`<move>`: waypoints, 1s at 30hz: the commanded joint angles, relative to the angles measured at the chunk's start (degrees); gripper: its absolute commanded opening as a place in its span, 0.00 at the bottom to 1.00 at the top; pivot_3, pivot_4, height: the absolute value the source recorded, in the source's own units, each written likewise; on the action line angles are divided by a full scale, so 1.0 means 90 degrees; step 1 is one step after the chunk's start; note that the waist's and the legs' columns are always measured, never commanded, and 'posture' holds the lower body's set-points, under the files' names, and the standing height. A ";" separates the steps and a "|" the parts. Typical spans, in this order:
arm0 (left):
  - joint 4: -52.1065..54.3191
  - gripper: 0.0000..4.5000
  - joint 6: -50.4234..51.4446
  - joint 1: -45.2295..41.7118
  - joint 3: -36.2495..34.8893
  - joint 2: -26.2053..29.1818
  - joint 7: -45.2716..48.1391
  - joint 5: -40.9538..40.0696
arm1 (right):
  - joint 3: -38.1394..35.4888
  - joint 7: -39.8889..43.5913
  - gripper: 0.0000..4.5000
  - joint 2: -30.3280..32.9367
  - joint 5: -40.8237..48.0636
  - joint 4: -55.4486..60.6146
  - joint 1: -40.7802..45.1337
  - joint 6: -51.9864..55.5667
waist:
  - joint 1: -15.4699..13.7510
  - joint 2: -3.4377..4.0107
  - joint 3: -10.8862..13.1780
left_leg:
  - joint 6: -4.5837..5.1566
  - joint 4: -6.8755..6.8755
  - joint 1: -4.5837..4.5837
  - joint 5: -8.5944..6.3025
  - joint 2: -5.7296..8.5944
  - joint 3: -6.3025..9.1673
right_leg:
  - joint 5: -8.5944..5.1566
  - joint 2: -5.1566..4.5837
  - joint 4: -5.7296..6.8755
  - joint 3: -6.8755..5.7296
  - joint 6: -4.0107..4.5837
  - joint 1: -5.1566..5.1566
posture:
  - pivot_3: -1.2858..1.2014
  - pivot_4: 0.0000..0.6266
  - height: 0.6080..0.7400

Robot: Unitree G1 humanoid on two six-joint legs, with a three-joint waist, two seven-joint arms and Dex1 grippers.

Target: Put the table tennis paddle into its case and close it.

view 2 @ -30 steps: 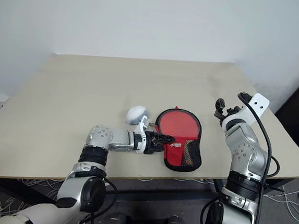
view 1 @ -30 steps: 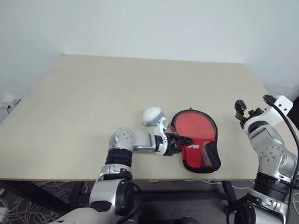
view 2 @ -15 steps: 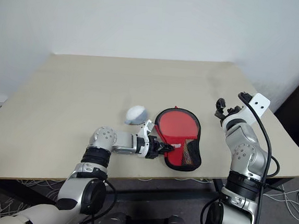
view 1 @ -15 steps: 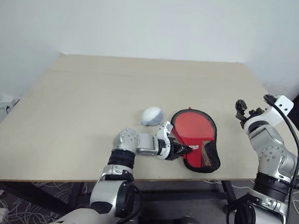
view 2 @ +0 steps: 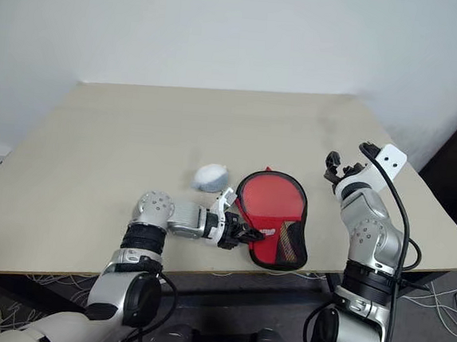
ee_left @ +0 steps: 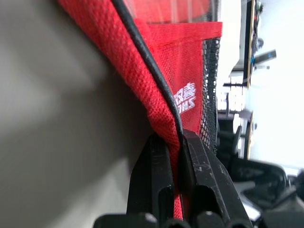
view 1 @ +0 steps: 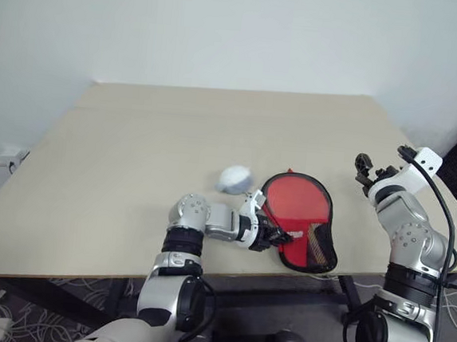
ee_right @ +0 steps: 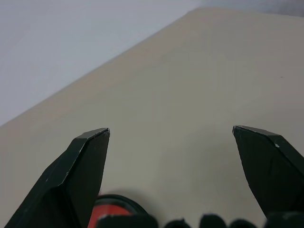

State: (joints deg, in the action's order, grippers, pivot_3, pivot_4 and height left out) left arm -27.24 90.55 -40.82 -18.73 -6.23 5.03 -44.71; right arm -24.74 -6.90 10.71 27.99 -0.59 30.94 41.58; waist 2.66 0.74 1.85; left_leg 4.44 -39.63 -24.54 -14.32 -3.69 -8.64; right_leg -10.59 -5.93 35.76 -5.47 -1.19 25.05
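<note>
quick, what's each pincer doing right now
Left pincer: shut on the case edge.
Right pincer: open, holding nothing, raised above the table.

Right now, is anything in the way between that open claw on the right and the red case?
Nothing visible. The right gripper hangs open above bare table beside the case. The grey ball lies on the case's left side, and the left gripper already pinches the case's edge.

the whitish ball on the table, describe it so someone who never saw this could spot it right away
Start at the beige table and go to its near edge, where the red paddle-shaped case lies. The ball sits just to the case's left, a bit farther from the robot than the left gripper, whose fingers are shut on the case's edge. It is the one small, round, whitish-grey thing, beside a flat red cover.
</note>
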 commanded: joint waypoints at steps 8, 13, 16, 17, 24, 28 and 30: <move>0.0918 0.00 0.0216 0.0953 0.1132 0.1371 -0.1179 -0.3150 | 0.0091 0.0059 1.00 0.0002 0.0030 0.0293 0.0102 -0.0177 | 0.0007 0.0001 0.0000 | -0.0002 0.0002 -0.0001 0.0000 -0.0005 -0.0008 | 0.0014 0.0001 0.0009 0.0016 0.0024 0.0014 | 0.52 0.00 0.88; 0.1261 0.00 0.0216 0.1283 0.1378 0.1309 -0.2352 -0.4514 | 0.0149 0.0106 1.00 0.0022 0.0000 0.0219 0.0122 -0.0175 | -0.0011 0.0001 0.0000 | -0.0003 0.0002 -0.0002 -0.0001 -0.0003 -0.0009 | 0.0016 0.0000 0.0008 0.0018 0.0026 0.0013 | 0.52 0.00 0.88; 0.1181 0.00 0.0170 0.1247 0.1471 0.1028 -0.2937 -0.5114 | 0.0220 0.0118 1.00 0.0001 -0.0035 0.0142 0.0149 -0.0187 | -0.0012 0.0001 0.0000 | -0.0004 0.0001 -0.0002 -0.0001 0.0002 -0.0008 | 0.0016 -0.0002 0.0006 0.0016 0.0025 0.0009 | 0.52 0.00 0.88; 0.1134 0.00 0.0105 0.1234 0.1521 0.0966 -0.3132 -0.5349 | 0.0241 0.0117 1.00 -0.0007 -0.0038 0.0138 0.0158 -0.0186 | -0.0012 0.0001 0.0000 | -0.0003 0.0001 -0.0002 -0.0001 0.0004 -0.0008 | 0.0016 -0.0002 0.0005 0.0016 0.0025 0.0009 | 0.52 0.00 0.88; 0.1346 0.00 -0.0755 0.1490 0.2775 0.1465 -0.4322 -0.7371 | 0.0340 0.0127 1.00 0.0062 -0.0049 0.0230 0.0153 -0.0106 | -0.0008 0.0001 -0.0001 | -0.0003 0.0001 0.0000 0.0000 0.0000 -0.0008 | 0.0016 0.0002 0.0007 0.0018 0.0026 0.0010 | 0.52 0.00 0.88; 0.1589 0.00 -0.1092 0.1580 0.3095 0.1764 -0.4412 -0.7588 | 0.0408 0.0166 1.00 0.0169 -0.0108 0.0274 0.0091 0.0004 | -0.0020 0.0001 -0.0001 | -0.0005 0.0001 -0.0002 -0.0001 0.0004 -0.0008 | 0.0017 -0.0001 0.0006 0.0017 0.0027 0.0008 | 0.52 0.00 0.88; 0.1748 0.00 -0.1220 0.1565 0.3206 0.1913 -0.4444 -0.7588 | 0.0438 0.0186 1.00 0.0182 -0.0135 0.0305 0.0039 0.0040 | -0.0016 0.0001 -0.0001 | -0.0009 0.0001 -0.0001 -0.0004 0.0005 -0.0009 | 0.0017 -0.0001 0.0004 0.0016 0.0027 0.0006 | 0.52 0.00 0.88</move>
State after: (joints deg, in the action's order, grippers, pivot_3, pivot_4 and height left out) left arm -14.45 80.45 -25.94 9.16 10.67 -35.15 -111.17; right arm -21.10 -6.03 11.56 26.88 -0.50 30.80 42.07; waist 2.52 0.75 1.84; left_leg 4.35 -39.62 -24.54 -14.35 -3.65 -8.73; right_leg -10.44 -5.93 35.80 -5.32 -0.95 25.11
